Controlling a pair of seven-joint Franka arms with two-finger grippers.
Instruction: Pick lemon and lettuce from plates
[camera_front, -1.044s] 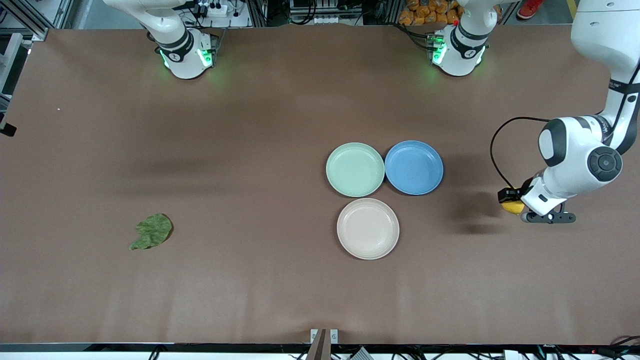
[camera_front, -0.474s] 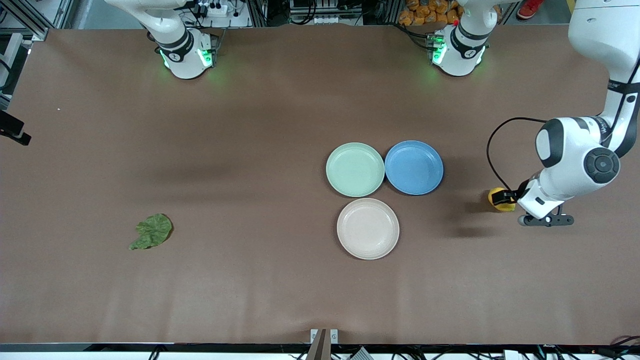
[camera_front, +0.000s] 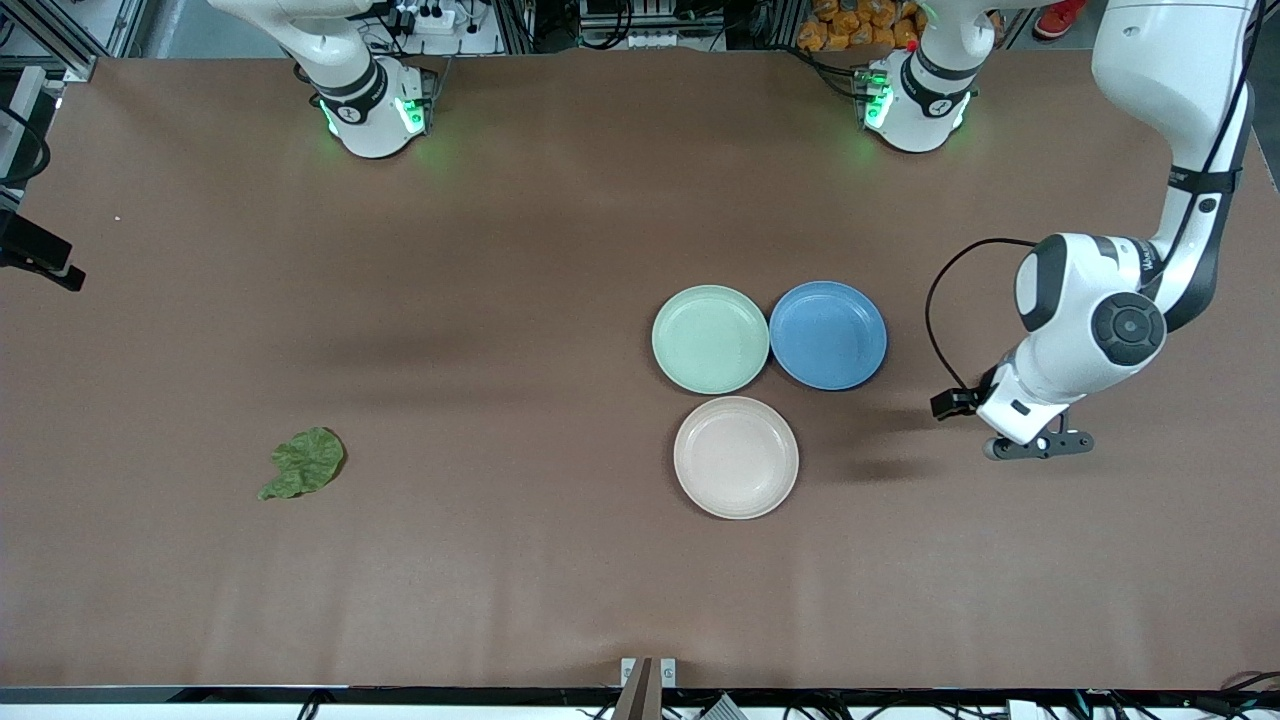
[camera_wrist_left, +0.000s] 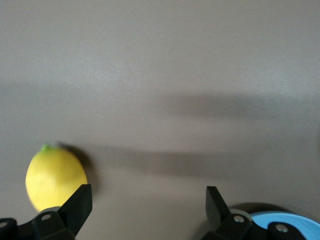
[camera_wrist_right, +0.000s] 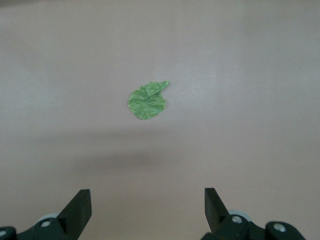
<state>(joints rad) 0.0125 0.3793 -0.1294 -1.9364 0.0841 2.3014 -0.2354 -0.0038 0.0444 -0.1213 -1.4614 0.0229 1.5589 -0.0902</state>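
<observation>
1. Front view: the mint plate (camera_front: 710, 338), the beige plate (camera_front: 736, 457) and the blue plate (camera_front: 828, 335) all sit empty. The lettuce (camera_front: 303, 463) lies on the table (camera_front: 500, 250) toward the right arm's end. The left gripper (camera_front: 955, 403) hangs over bare table beside the blue plate. I can't spot the lemon here. The right gripper (camera_front: 40, 262) waits at the table's edge.
2. Left wrist view: the fingers are spread and empty. The lemon (camera_wrist_left: 55, 176) rests on the table just outside one finger (camera_wrist_left: 77, 205). That finger could nudge it, and I'd expect it to roll.
3. Right wrist view: its fingers are apart, with the lettuce (camera_wrist_right: 146, 102) well clear of them.
4. A second ago the left gripper carried the lemon; now it has let go and drifted toward the plates.
</observation>
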